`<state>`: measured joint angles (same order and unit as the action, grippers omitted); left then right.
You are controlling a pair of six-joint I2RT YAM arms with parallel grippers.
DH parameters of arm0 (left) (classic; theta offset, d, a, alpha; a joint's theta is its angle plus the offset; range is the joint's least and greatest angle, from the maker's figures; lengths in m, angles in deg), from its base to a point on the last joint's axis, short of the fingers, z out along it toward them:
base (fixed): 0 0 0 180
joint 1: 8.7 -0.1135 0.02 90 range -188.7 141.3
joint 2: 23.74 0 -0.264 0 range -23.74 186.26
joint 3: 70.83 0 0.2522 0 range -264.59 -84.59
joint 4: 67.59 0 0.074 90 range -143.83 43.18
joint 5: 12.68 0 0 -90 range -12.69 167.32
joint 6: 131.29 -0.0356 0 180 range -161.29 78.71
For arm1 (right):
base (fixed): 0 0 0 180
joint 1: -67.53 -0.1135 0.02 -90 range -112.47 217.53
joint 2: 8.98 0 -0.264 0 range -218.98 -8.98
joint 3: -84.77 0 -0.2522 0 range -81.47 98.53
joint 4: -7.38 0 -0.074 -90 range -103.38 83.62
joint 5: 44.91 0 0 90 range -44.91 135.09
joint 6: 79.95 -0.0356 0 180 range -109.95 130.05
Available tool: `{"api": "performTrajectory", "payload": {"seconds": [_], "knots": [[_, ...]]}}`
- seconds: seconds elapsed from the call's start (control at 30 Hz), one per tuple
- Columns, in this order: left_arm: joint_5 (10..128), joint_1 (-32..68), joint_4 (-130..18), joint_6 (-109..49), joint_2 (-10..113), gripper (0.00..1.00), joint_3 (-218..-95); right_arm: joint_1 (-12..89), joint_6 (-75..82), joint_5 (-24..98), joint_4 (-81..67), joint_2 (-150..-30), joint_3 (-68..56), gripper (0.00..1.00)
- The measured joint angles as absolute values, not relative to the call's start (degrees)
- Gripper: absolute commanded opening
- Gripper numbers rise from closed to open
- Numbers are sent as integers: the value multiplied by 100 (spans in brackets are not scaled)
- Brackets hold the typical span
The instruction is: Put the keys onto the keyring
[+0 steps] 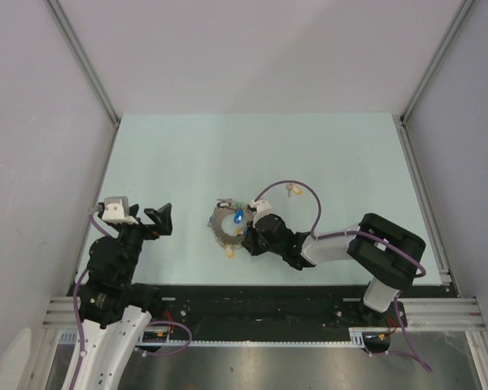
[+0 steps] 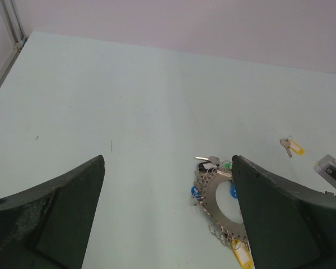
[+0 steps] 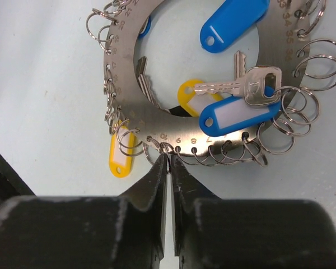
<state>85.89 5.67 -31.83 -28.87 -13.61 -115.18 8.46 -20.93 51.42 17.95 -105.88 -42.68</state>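
I work over a pale green flat tabletop (image 1: 187, 154) boxed in by plain white walls (image 1: 260, 49). Silver aluminium rails (image 1: 83, 61) line the corners.

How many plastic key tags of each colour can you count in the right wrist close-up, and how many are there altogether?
Blue tags: 3 (one at the top, one under the key head, one only a sliver behind the ring)
Yellow tags: 2 (one outside the ring, one inside it, partly covered)
Total: 5
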Motion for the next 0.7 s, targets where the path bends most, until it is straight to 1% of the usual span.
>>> {"api": "performTrajectory", "payload": {"seconds": [0.03,0.2,0.33,0.53,0.7], "knots": [[8587,567,-3183,-2887,-1361,100,-11518,846,-2074,5159,1795,-10588,-4268,0],[8522,567,-3185,-2889,-1361,100,-11518,840,-1794,5251,1719,-10475,-4279,0],[8222,563,-3263,-2965,-1329,100,-11516,842,-1296,5306,1452,-10035,-4290,0],[7040,559,-3777,-3121,-773,100,-11501,842,7,5172,744,-9159,-4126,0],[5700,607,-4092,-3258,385,100,-11717,857,1069,4816,42,-8357,-3794,0]]}}
